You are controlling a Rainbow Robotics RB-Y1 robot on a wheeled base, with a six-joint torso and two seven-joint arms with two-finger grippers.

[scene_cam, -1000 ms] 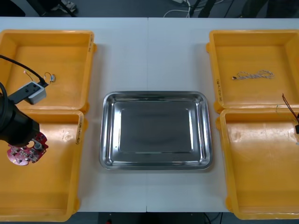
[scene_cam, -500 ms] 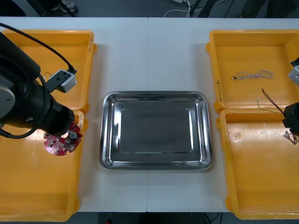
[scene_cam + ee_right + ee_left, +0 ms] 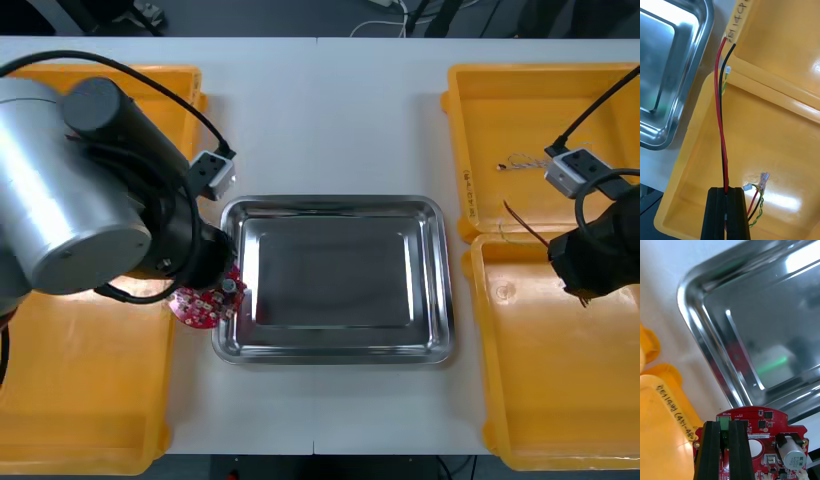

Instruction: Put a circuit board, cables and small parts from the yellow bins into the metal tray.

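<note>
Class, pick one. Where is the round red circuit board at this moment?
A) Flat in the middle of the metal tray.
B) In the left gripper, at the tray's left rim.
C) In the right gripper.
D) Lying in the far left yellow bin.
B: the left gripper is shut on the circuit board, which hangs at the metal tray's left rim; the right gripper grips a cable instead.
</note>
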